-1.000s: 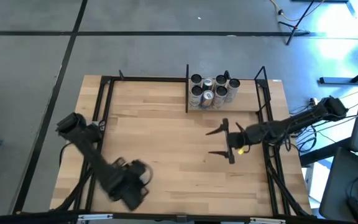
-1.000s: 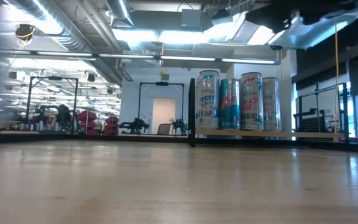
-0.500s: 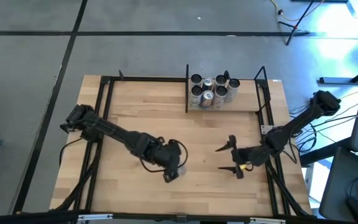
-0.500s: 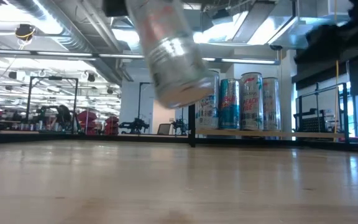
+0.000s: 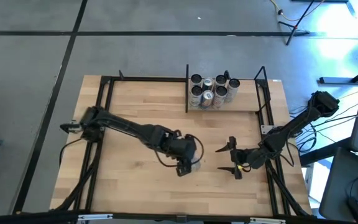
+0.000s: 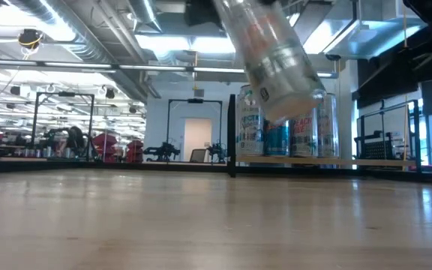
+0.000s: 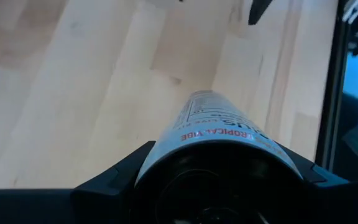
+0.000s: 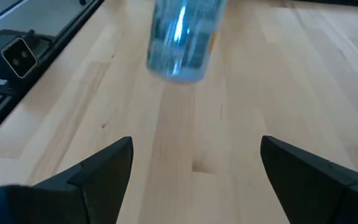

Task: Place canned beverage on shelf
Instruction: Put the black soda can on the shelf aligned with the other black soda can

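Silver metal shows between the dark fingers of the left pincer (image 5: 189,163), which is clamped on a slim can (image 6: 270,56); the can hangs tilted above the wood, clear of it, its free end toward the right pincer, over the middle of the tabletop (image 5: 148,112) somewhat nearer the front edge; the left wrist view looks along the can's side, where orange lettering runs around it; the right pincer (image 5: 234,158) waits near the right edge, its fingers spread wide apart with nothing between them, facing the held can, close to it but apart; the shelf (image 5: 241,104) is the bay in the far right corner, fenced by thin black uprights, and a cluster of upright cans (image 5: 211,90) stands at its far left corner against the dividing post; the tabletop is pale jointed wood planks, bare elsewhere, ringed by a black frame; beyond it, in the low view, lies a large bright hall with ceiling ducts, strip lights, a white door and dark racks; grey floor surrounds the tabletop in the high view.
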`<state>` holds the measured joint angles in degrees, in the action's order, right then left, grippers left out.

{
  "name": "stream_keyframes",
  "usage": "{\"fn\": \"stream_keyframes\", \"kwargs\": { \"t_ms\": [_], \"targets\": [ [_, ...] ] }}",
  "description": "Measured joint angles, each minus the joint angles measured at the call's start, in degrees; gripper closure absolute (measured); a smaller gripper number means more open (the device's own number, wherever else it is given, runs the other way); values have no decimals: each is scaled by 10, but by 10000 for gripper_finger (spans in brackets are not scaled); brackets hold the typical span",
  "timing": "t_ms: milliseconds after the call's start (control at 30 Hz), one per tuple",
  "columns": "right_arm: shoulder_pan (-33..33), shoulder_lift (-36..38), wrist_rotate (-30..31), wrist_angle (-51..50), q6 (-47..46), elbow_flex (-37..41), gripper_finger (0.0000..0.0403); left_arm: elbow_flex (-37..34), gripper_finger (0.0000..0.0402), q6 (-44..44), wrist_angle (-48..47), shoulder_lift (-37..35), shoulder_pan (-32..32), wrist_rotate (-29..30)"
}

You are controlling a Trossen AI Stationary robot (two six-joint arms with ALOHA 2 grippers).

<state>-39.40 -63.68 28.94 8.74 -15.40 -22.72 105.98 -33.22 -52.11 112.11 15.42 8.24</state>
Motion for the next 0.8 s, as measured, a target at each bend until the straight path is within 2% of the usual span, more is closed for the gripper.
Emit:
{"fn": "stream_keyframes", "kwargs": {
  "t_ms": [167,267,433,600,800],
  "targets": [
    [0,0,0,1,0,0,68,131,184,7,-115,84,-16,-1],
    [0,0,0,0,0,0,68,178,184,-5,-164,119,-25,2],
    [0,0,0,1,0,0,68,179,184,-33,-203,142,-33,-36],
    [0,0,0,2,0,0,68,178,180,-34,-214,160,-33,-34],
    [0,0,0,2,0,0,68,178,148,-21,-202,177,-25,-27]
  ]
}}
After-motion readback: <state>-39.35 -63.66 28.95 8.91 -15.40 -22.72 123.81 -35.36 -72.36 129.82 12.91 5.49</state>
